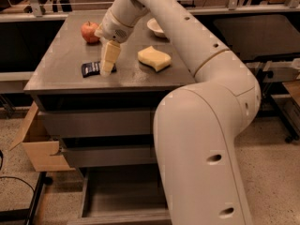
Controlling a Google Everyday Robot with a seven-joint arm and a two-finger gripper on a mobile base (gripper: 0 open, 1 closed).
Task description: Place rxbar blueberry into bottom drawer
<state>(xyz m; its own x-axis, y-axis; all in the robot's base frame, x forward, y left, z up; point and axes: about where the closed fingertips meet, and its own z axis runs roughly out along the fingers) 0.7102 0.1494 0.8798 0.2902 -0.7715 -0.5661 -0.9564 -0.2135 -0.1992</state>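
Observation:
The rxbar blueberry (92, 69) is a dark flat wrapper lying on the grey cabinet top (61, 62), near the front left. My gripper (108, 69) hangs from the cream arm, its tips still above the bar's right end and covering part of it. The bottom drawer (123, 201) is pulled out at floor level, showing a dark tray; my arm hides its right part.
A red apple (90, 32) sits at the back left of the top. A pale yellow wavy sponge (154, 58) lies to the right of the gripper. A white bowl (157, 27) is behind it. A cardboard box (38, 144) stands left of the drawers.

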